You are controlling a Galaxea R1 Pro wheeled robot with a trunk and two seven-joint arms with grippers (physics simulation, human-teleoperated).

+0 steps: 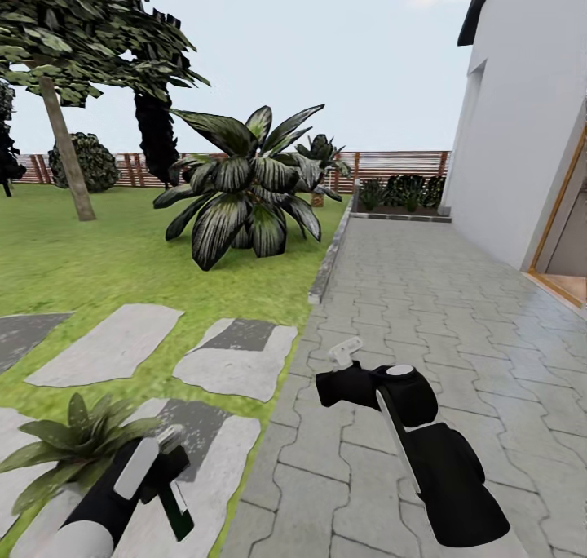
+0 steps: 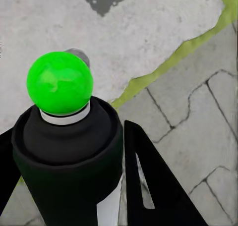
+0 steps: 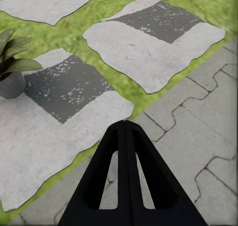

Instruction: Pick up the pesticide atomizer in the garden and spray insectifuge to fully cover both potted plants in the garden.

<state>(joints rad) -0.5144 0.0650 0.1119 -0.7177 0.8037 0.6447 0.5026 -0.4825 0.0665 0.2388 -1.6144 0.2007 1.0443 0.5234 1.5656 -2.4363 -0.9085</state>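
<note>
Left wrist view: the left gripper (image 2: pixel 74 186) is clamped on the pesticide atomizer (image 2: pixel 67 151), a dark bottle seen from behind with a bright green ball on top; one black finger (image 2: pixel 153 186) lies alongside it. Pickup appears complete; spraying is the step in hand. Head view places the atomizer at lower left, just beside one potted plant (image 1: pixel 69 448) standing on a stepping stone (image 1: pixel 216 452). Next move, by judgement: turn the nozzle toward those leaves. Whitish specks are discernible on them. Right gripper (image 3: pixel 126 132) hovers over grey paving (image 1: pixel 456 297), its fingers pressed together, holding nothing. Farther off stands a striped-leaf bush (image 1: pixel 244 191).
</note>
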